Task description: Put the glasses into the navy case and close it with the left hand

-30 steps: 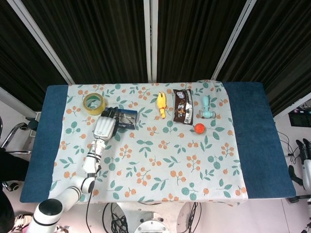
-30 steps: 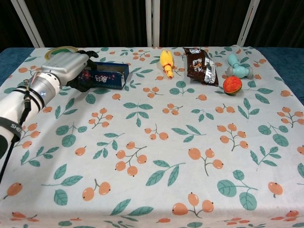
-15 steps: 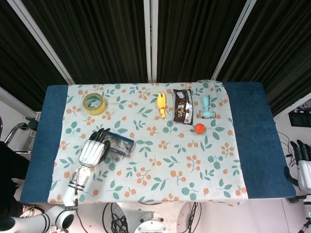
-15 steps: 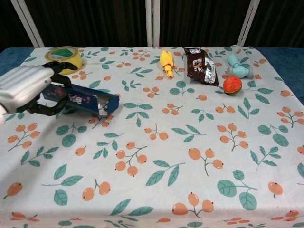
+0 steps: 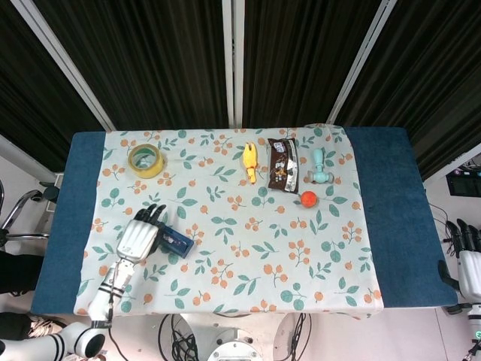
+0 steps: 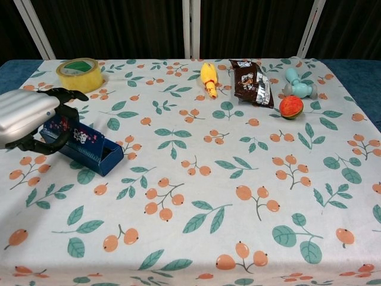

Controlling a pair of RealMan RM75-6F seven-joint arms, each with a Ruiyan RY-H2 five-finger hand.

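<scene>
The navy case (image 5: 175, 242) (image 6: 84, 143), printed with small light patterns, lies at an angle low over the floral cloth at the table's left front. My left hand (image 5: 138, 236) (image 6: 28, 114) grips the case's left end, with dark fingers (image 6: 59, 95) curled over its top edge. The case looks closed from above, and its near right end shows a dark opening in the chest view. No glasses show in either view. My right hand (image 5: 467, 259) hangs off the table's right edge, fingers up and apart, holding nothing.
A yellow tape roll (image 5: 146, 160) (image 6: 79, 74) sits at the back left. Along the back lie a yellow rubber chicken (image 5: 249, 162) (image 6: 208, 78), a brown snack packet (image 5: 283, 165) (image 6: 251, 74), a teal toy (image 5: 321, 167) (image 6: 297, 83) and a red-orange ball (image 5: 308, 198) (image 6: 291, 106).
My left hand has carried the navy case from the back left, near the tape, toward the front of the table. The right hand has barely moved.
</scene>
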